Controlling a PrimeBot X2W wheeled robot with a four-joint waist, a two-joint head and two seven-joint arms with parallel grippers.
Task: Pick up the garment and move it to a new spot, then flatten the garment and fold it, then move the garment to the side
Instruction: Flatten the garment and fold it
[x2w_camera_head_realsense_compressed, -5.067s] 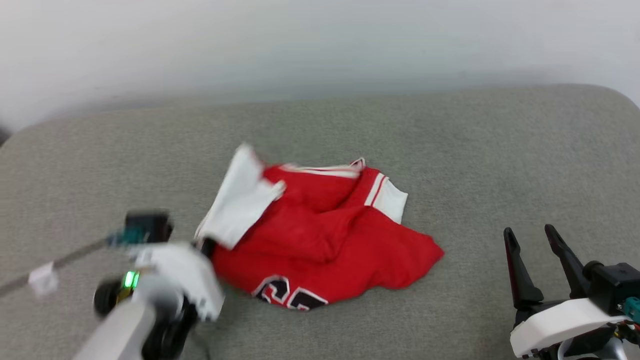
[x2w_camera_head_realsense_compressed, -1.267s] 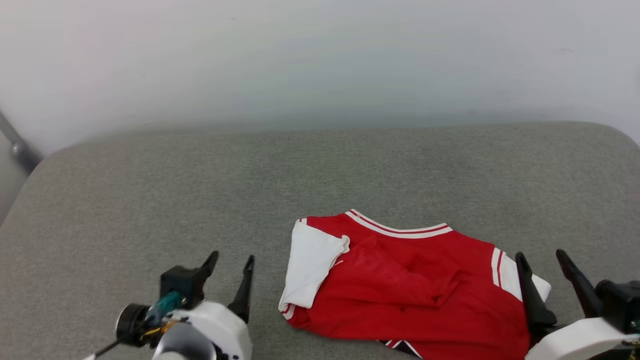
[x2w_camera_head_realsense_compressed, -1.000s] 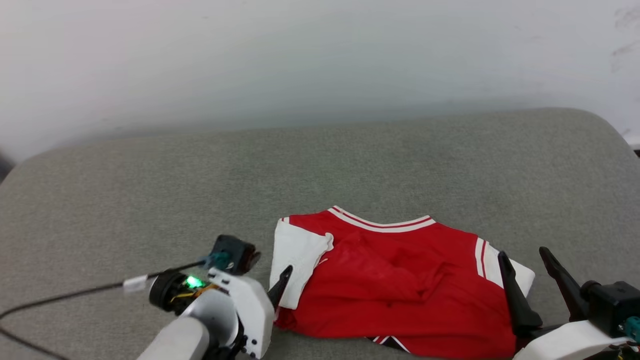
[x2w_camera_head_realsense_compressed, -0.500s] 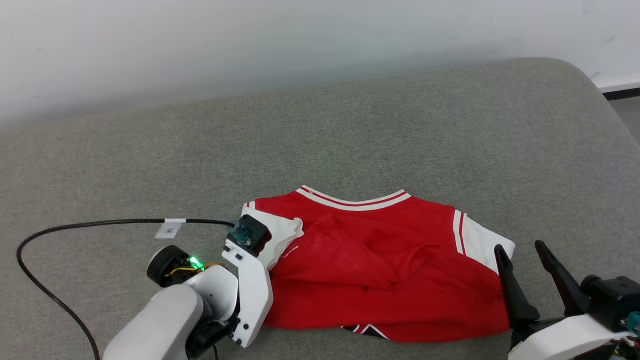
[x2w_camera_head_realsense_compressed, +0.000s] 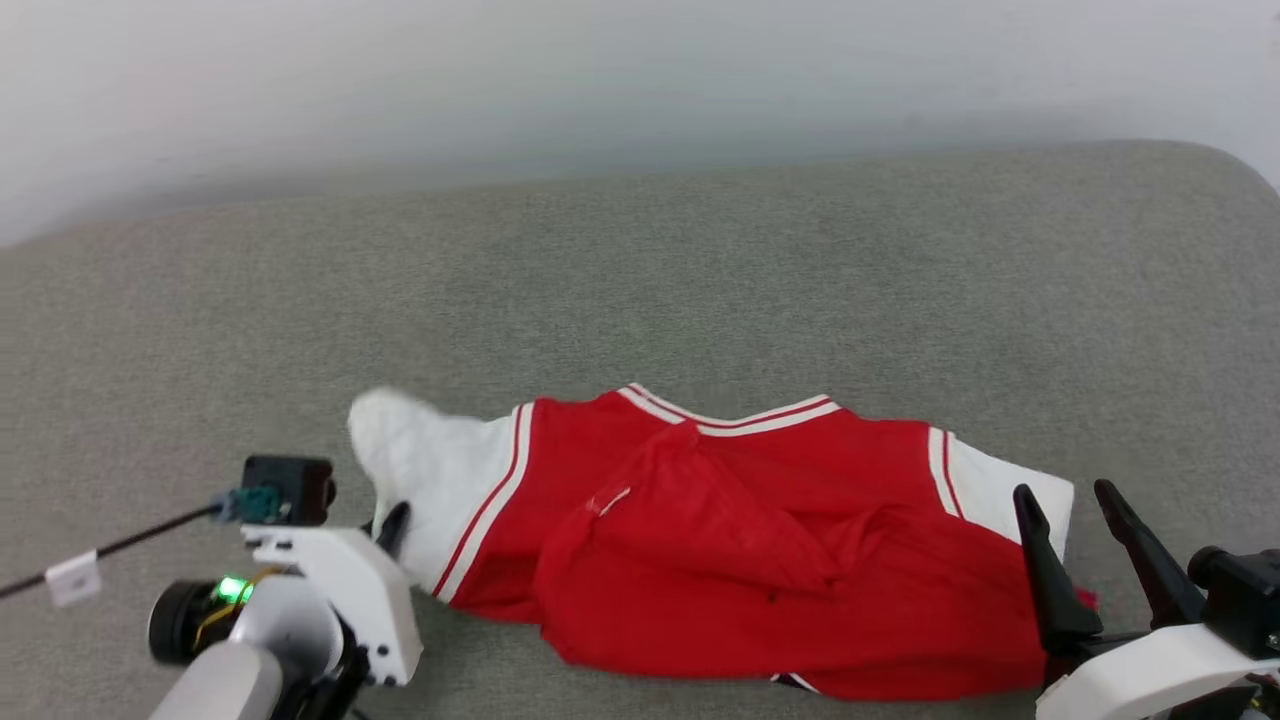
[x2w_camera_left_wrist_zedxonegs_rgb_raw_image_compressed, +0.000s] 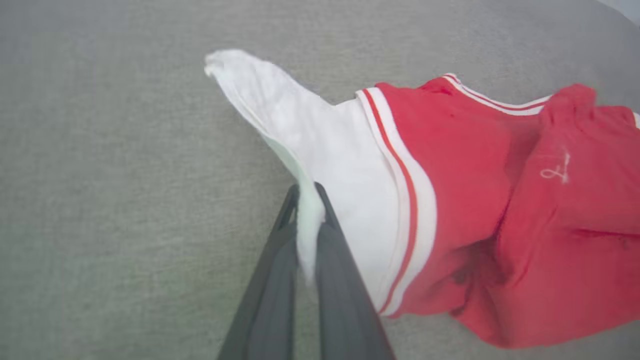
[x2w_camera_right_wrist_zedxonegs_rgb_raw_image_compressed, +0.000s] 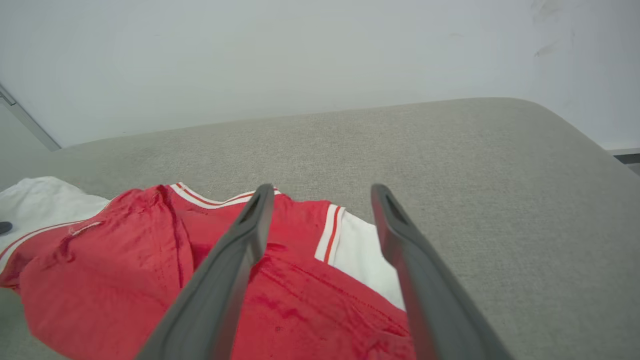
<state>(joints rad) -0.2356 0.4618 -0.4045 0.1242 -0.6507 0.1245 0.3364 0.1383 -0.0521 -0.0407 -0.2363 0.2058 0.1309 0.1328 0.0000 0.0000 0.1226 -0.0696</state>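
Since half a second ago, the left fingers (x2w_camera_head_realsense_compressed: 393, 522) have shut on the hem of the near white short sleeve (x2w_camera_head_realsense_compressed: 420, 460) and pulled it out leftward. It was folded over the chest and now is stretched out with its hem held up above the cushion.

Closest to me, in the left wrist view, those two long dark left fingers (x2w_camera_left_wrist_zedxonegs_rgb_raw_image_compressed: 335, 260) are clamped together with a thin pinch of white cloth between them. A black cable (x2w_camera_head_realsense_compressed: 110, 545) trails off from that wrist. On the other side, the right fingers (x2w_camera_head_realsense_compressed: 1040, 560) stand wide apart and hold nothing. They hover over the lower right part of the large red jersey-style T-shirt (x2w_camera_head_realsense_compressed: 760, 560), near its other white sleeve.

The T-shirt lies plain face up, low and centre-right on the grey fabric-covered cushion (x2w_camera_head_realsense_compressed: 700, 270), with the collar pointing away from the robot. A loose flap of red is rucked across its middle, so I judge the flattening only half done. Beyond it the cushion runs back to a pale wall (x2w_camera_head_realsense_compressed: 600, 80).

The risks, as I see them:
- The pinch is narrow and right at the hem, so a hard tug could slip it free.
- With the right side unheld, a further leftward pull could drag the whole T-shirt along instead of spreading it.
- That would bunch the red flap more.
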